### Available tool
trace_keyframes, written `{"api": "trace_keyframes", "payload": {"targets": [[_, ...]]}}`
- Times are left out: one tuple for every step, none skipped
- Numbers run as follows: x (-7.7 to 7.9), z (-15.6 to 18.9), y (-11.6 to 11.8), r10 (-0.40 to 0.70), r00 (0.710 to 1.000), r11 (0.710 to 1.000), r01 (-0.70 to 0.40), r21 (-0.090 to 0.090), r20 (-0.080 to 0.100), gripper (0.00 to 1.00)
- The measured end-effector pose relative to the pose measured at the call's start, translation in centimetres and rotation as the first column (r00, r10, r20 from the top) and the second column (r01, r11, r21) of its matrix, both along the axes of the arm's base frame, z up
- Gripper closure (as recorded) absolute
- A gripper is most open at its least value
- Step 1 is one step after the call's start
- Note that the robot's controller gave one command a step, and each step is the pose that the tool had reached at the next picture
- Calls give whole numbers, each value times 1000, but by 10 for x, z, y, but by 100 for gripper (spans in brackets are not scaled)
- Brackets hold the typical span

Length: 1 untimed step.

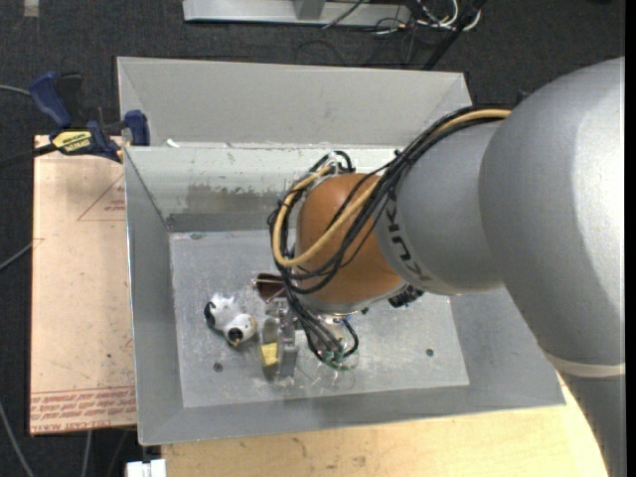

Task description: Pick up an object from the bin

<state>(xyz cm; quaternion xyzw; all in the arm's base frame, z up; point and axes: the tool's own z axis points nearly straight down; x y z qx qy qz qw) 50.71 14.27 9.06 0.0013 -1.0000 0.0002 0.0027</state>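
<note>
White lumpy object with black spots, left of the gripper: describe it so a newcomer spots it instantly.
In the grey metal bin, look at the floor's lower left part, just left of the gripper. There lies the white lumpy object with black spots. Its neighbours are a small yellow block and a dark brown piece; it alone is white.

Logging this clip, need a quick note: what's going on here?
The arm reaches into the grey bin from the right, its gripper down near the floor at the front. A small yellow thing lies close beside it, a white-and-black thing further toward the view's left, a dark brown thing behind. Whether anything is gripped can't be told.
</note>
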Motion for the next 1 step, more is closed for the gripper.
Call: {"api": "trace_keyframes", "payload": {"targets": [[2, 12, 0, -1, 1000, 1000, 1, 2, 7, 100]]}}
